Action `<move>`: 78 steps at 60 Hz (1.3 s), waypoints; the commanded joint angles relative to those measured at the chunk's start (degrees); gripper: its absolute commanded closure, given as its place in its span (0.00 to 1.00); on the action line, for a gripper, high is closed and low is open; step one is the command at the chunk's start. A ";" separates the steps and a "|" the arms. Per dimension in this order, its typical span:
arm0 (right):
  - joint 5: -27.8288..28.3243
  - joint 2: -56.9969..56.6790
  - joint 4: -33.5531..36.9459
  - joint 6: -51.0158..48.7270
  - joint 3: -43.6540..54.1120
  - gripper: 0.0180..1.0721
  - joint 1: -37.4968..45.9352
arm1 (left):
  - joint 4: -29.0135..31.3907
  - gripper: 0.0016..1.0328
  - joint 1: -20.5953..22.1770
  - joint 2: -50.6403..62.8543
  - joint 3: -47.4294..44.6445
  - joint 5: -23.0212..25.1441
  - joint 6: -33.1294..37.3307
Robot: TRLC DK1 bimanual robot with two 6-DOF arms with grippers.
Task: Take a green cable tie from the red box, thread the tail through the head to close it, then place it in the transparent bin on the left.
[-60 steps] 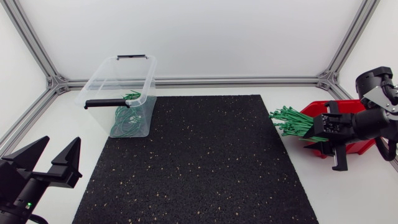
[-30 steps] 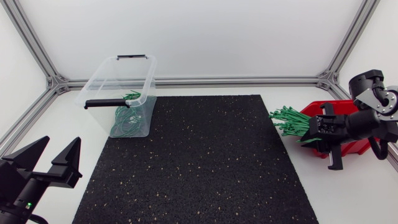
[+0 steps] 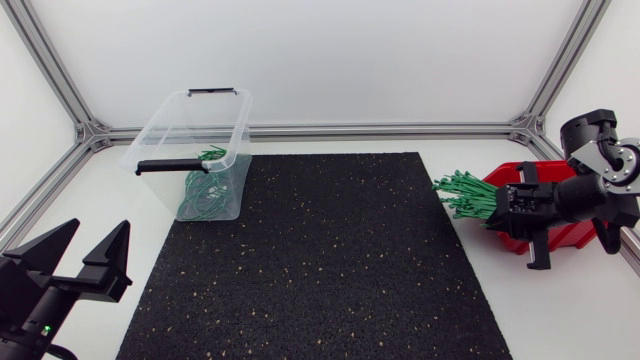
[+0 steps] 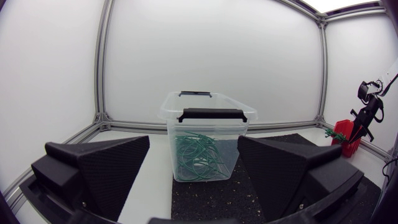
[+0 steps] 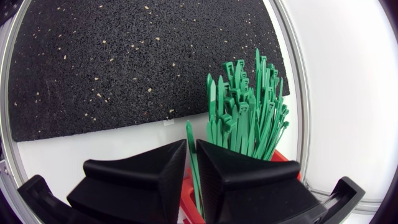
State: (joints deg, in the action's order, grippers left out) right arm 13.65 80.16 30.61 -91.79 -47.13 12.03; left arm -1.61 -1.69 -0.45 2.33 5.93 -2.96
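One green tie (image 5: 190,146) looks pinched between near-closed fingers of right gripper (image 5: 191,167) over the red box (image 3: 572,236), so pick step is on; nxt: lift clear of bundle (image 5: 249,99) w/o extras, toward left gripper (image 3: 97,232), fingers wide apart, clear bin (image 3: 190,150) far left.

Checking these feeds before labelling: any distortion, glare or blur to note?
Head view: even, soft light, faint shadows, the transparent bin sharp. Left wrist view: fisheye bowing of the frame posts, glare in one corner. Right wrist view: dark rounded corners, a curved edge on the mat, the green cable tie in the right pincer crisp.
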 commanded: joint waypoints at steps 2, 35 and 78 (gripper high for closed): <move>-0.29 0.52 1.12 -1.29 -0.06 0.91 -0.34 | 0.55 0.04 0.46 0.01 -2.42 -0.05 -0.20; 5.51 -3.70 11.49 0.29 -9.47 0.94 3.88 | 0.64 0.04 0.46 0.27 -2.42 -0.05 -0.20; 7.18 -1.76 7.62 6.97 -5.95 0.51 -2.80 | 0.64 0.04 0.46 0.27 -2.42 -0.05 -0.20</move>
State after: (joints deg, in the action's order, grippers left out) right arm 21.82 78.54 38.59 -84.01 -56.42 10.00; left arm -1.56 -1.69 -0.45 2.33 5.93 -2.96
